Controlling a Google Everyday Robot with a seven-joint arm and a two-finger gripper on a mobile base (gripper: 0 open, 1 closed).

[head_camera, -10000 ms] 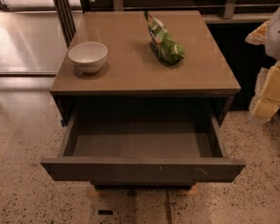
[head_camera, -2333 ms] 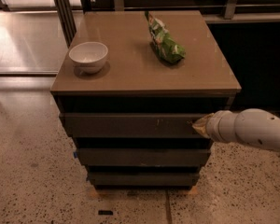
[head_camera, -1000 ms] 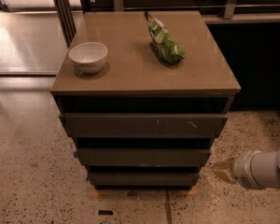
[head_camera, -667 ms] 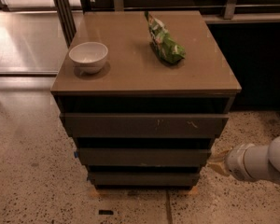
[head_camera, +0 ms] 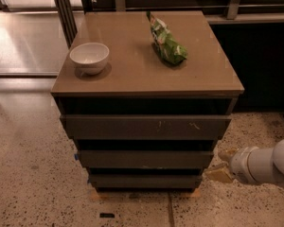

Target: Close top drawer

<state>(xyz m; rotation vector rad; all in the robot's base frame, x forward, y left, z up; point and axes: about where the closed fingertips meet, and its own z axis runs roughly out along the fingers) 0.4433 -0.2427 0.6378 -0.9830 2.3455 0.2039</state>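
Observation:
The top drawer point(head_camera: 144, 126) is the widest dark grey-brown front under the tabletop, with small white scuffs right of centre. It sits pushed in, in line with the cabinet. My gripper point(head_camera: 222, 164) is low at the right, beside the cabinet's lower right corner, level with the two narrower drawers. Its tan fingers point(head_camera: 218, 174) stand apart and hold nothing. It is clear of the top drawer.
A white bowl point(head_camera: 89, 57) stands on the brown tabletop point(head_camera: 132, 74) at the left. A green snack bag point(head_camera: 166, 44) lies at the back right. Two narrower drawer fronts point(head_camera: 144, 159) sit below. Speckled floor surrounds the cabinet; dark furniture stands behind at the right.
The drawer was open ten seconds ago and is now pushed in. My gripper has left the drawer front, dropped low to the right, and barely moved in the last second.

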